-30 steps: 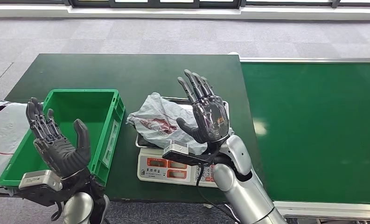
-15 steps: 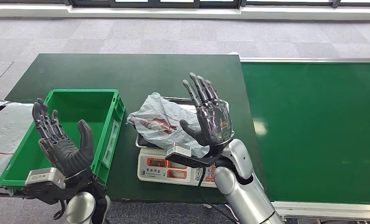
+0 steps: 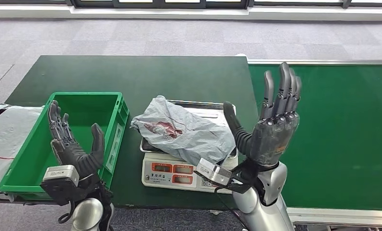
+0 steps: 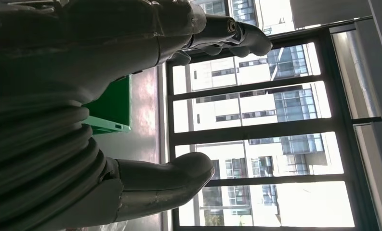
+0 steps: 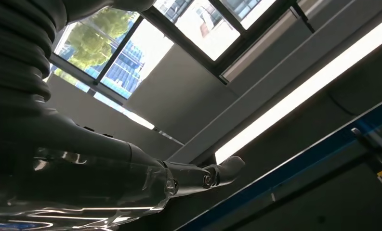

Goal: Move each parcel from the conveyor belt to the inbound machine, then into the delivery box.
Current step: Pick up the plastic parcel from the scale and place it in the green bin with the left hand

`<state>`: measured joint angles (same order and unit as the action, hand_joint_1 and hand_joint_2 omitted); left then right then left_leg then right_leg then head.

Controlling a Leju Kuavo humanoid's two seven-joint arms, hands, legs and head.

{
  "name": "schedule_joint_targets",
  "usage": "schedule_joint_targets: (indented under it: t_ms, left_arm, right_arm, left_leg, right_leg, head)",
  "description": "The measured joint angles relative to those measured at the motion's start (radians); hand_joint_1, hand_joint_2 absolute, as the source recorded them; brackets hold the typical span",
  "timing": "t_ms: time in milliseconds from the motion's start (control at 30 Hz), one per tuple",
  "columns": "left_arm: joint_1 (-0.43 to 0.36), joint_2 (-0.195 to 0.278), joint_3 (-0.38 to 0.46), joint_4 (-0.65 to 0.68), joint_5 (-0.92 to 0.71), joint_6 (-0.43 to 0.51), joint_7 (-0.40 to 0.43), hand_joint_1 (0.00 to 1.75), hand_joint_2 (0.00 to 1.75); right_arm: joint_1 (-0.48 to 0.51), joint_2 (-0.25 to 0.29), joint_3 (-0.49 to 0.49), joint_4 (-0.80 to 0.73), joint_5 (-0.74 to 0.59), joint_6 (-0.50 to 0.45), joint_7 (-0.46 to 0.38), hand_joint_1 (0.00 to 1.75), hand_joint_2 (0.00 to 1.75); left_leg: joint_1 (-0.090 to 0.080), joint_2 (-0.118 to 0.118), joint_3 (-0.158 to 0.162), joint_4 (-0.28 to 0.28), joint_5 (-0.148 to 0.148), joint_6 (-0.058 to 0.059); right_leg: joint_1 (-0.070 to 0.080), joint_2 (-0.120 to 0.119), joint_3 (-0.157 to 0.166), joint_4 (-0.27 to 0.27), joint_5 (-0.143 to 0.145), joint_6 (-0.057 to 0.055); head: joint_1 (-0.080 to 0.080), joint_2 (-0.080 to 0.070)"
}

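Nearest, the left hand (image 3: 75, 154) and right hand (image 3: 270, 130) are both raised, fingers spread, holding nothing. Beyond them the parcel (image 3: 181, 132) lies on the scale (image 3: 172, 173), overhanging its edge beside the crate (image 3: 114, 130); a loose grab could let the slack bag slip or snag.

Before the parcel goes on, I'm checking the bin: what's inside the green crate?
The green crate shows only its bare green floor and walls. The left hand covers its near corner, so that part stays unseen.

No readable text
The scale (image 3: 172, 174) shows orange display panels and the grey parcel (image 3: 181, 132) a red mark, both illegible.
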<state>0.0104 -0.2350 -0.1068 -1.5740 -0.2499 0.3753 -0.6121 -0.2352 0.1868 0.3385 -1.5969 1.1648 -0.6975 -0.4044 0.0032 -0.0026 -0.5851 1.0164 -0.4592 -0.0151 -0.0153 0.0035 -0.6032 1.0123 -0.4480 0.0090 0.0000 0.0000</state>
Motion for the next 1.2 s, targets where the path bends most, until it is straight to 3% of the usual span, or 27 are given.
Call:
schedule_joint_targets:
  t_ms: [200,367,500,800,1200]
  left_arm:
    - [-0.003,0.000,-0.010,0.017,-0.038,-0.022,0.026,0.00,1.75]
    - [-0.025,0.000,-0.028,0.063,-0.027,-0.062,0.040,0.00,1.75]
    - [-0.097,-0.003,-0.062,0.143,-0.036,-0.076,0.056,0.00,1.75]
    - [-0.261,-0.030,-0.101,0.358,-0.107,-0.097,0.110,0.00,1.75]
    - [-0.408,-0.077,-0.109,0.671,-0.189,-0.082,0.079,0.00,1.75]
  right_arm:
    - [0.041,0.072,-0.075,-0.099,-0.068,-0.003,-0.198,0.00,1.75]
    - [0.055,0.112,-0.115,-0.139,-0.143,-0.003,-0.225,0.00,1.75]
    - [0.056,0.121,-0.150,-0.139,-0.222,-0.003,-0.261,0.00,1.75]
    - [0.059,0.122,-0.186,-0.136,-0.219,-0.003,-0.251,0.00,1.75]
    - [0.061,0.123,-0.240,-0.114,-0.161,-0.003,-0.216,0.00,1.75]
  left_leg:
    - [0.000,0.000,0.000,0.000,0.000,0.000]
    - [0.000,0.000,0.001,0.000,0.000,0.000]
    - [0.000,-0.001,0.001,0.000,0.001,0.001]
    - [0.000,0.000,0.001,0.000,0.002,0.001]
    - [0.000,-0.001,0.000,0.000,0.002,0.001]
  right_leg:
    - [0.000,0.000,0.000,0.000,0.000,0.000]
    - [0.000,0.000,0.000,0.000,0.000,0.000]
    - [0.000,-0.001,0.001,0.000,0.001,0.001]
    - [-0.001,0.000,0.001,0.000,0.003,0.001]
    - [-0.001,0.000,0.000,0.000,0.003,0.001]
  head:
    - [0.000,0.000]
    - [0.000,0.000]
    - [0.000,0.000]
    - [0.000,0.000]
    - [0.000,0.000]
